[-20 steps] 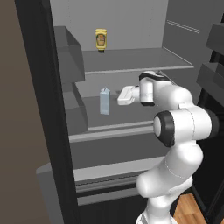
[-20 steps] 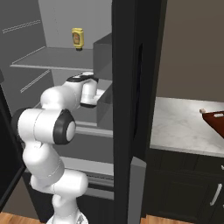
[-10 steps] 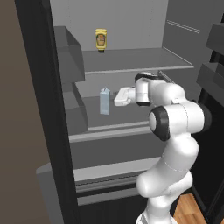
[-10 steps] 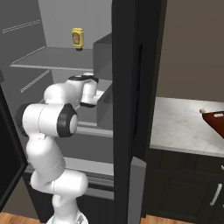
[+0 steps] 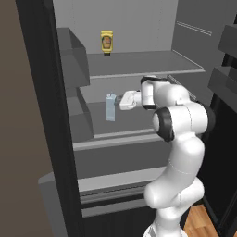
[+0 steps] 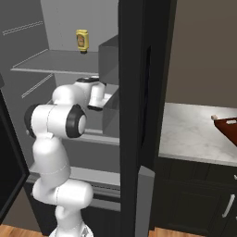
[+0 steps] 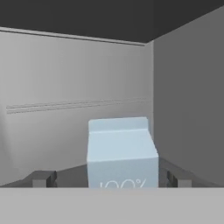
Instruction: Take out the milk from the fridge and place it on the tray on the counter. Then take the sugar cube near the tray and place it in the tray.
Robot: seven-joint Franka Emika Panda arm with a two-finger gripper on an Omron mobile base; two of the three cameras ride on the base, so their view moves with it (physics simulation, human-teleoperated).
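Grey shelves line the open fridge (image 5: 139,28); a yellow jar (image 5: 107,42) stands on the upper shelf. On the shelf below, the gripper (image 7: 109,178) is spread wide and holds nothing. The milk (image 5: 110,107) stands upright between its fingertips (image 7: 41,179), untouched.

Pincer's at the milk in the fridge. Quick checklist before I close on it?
1. Pincer open: ok.
2. Milk upright on its fridge shelf: ok.
3. Milk between the fingertips: ok, one on each side in the hand view.
4. Fingertips deep enough along the carton: cannot tell.
5. Yellow jar out of the way: ok, one shelf up.
6. Tray waiting on the counter: ok.
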